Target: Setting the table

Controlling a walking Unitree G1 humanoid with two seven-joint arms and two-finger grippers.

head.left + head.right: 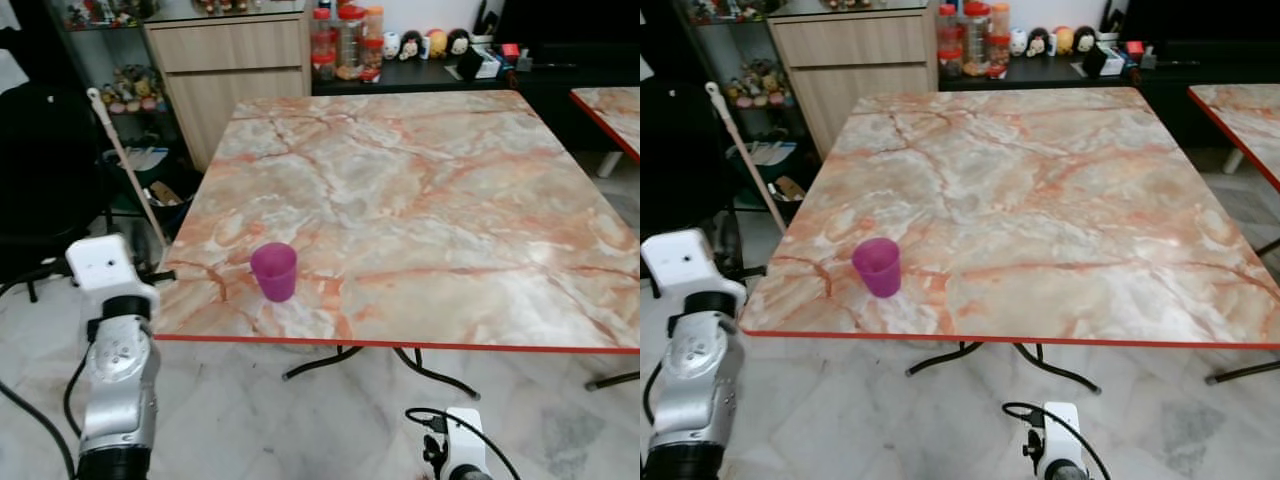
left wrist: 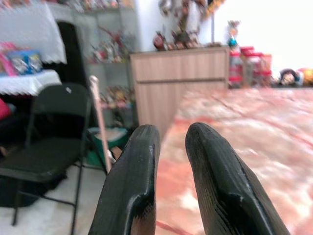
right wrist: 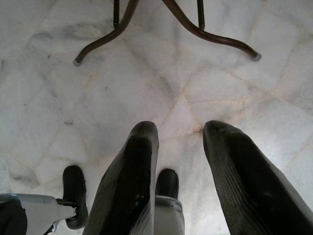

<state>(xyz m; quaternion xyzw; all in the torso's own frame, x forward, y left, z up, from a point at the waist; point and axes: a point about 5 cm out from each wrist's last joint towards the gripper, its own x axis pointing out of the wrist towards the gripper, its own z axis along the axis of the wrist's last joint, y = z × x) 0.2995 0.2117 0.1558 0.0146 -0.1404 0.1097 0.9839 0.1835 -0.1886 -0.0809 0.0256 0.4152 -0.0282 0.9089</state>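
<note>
A small magenta plastic cup (image 1: pixel 273 271) stood upright near the red-trimmed front edge of the square orange-veined marble table (image 1: pixel 420 190), while the left gripper (image 2: pixel 172 139), beside that table's left edge, gaped slightly, holding nothing.

Your left arm (image 1: pixel 115 370) is raised at the left, its silver forearm upright and the white wrist block on top. Your left claw (image 2: pixel 172 147) holds its two black fingers a narrow gap apart, gripping nothing. Your right arm (image 1: pixel 458 445) hangs low, and your right claw (image 3: pixel 178 142) points downward with fingers spread and nothing between them.
</note>
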